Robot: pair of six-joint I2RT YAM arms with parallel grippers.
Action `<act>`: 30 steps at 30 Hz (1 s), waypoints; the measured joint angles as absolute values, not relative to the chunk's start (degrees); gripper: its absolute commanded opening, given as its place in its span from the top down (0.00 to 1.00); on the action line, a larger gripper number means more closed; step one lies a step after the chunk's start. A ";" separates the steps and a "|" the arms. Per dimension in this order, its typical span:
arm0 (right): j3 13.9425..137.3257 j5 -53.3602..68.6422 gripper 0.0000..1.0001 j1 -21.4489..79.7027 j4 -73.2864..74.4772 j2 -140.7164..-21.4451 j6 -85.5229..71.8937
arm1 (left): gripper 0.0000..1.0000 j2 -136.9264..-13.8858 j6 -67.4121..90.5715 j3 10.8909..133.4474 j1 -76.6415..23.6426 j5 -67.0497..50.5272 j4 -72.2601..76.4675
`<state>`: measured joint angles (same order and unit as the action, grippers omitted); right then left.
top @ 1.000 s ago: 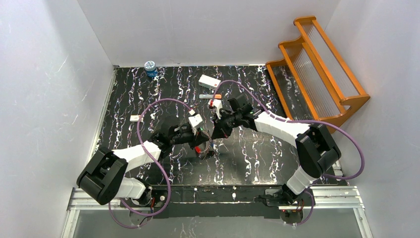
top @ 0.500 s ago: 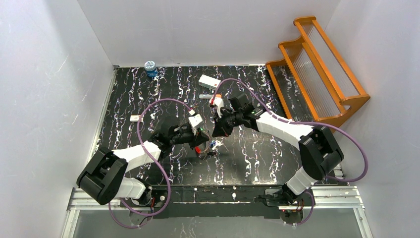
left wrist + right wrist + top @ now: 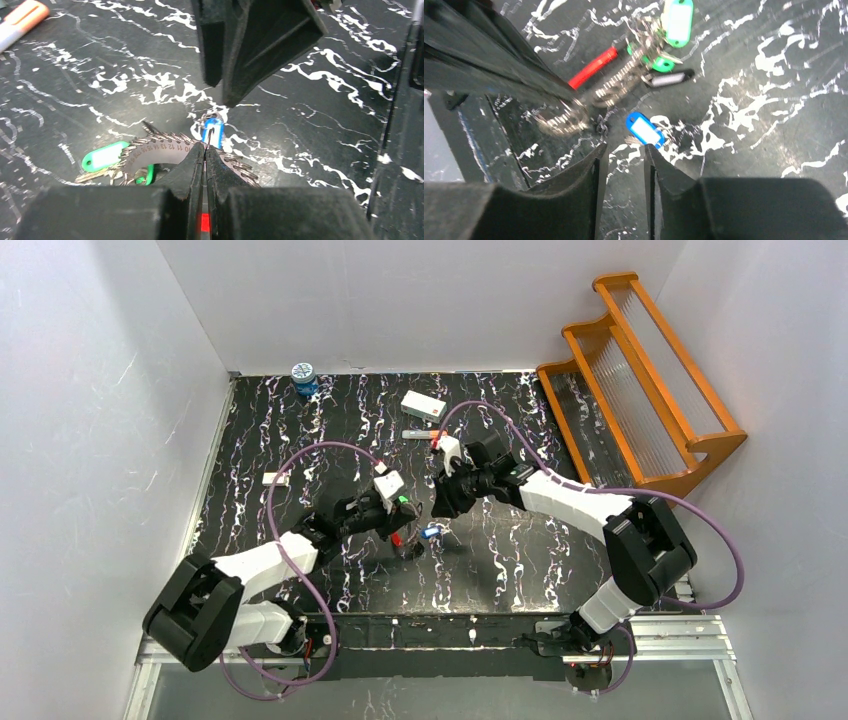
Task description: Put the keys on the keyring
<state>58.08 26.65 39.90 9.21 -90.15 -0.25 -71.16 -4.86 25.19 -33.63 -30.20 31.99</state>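
Note:
The keyring (image 3: 593, 67) is a thin loop, part red, part silver coil, held up over mid-table; the red part also shows in the top view (image 3: 397, 538). My left gripper (image 3: 205, 149) is shut on the keyring's thin wire, low over the table (image 3: 402, 528). A green tag (image 3: 105, 156) and green-headed keys (image 3: 659, 62) hang bunched on the loop. The blue-headed key (image 3: 644, 130) lies loose on the table beside the loop (image 3: 430, 533). My right gripper (image 3: 624, 146) is open and empty, just above and short of the blue key (image 3: 438, 510).
An orange-tipped grey marker (image 3: 420, 434) and a white box (image 3: 423, 405) lie behind the grippers. A blue jar (image 3: 304, 377) stands at the far left, an orange rack (image 3: 640, 380) at the right. A small white piece (image 3: 273, 478) lies left.
The blue key now lies in plain sight on the table below the right gripper. The right gripper has drawn back slightly. The left arm has shifted a little left, still holding the keyring.

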 measured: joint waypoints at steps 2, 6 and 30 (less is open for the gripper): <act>56.29 25.65 0.53 39.48 7.92 -90.15 -2.59 | 1.00 -69.45 -5.45 24.84 -33.63 -28.21 30.76; 53.19 24.32 0.49 38.24 5.80 -90.37 -7.31 | 1.00 -65.60 -7.07 24.47 -33.63 -23.31 27.42; 64.86 -6.17 0.55 51.33 14.79 -104.53 -7.11 | 1.00 -59.00 -8.34 22.11 -33.63 -15.25 21.82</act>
<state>64.86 -6.17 51.33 14.79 -104.53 -7.11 -59.00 -8.34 22.11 -33.63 -15.25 21.82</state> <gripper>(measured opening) 0.565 0.013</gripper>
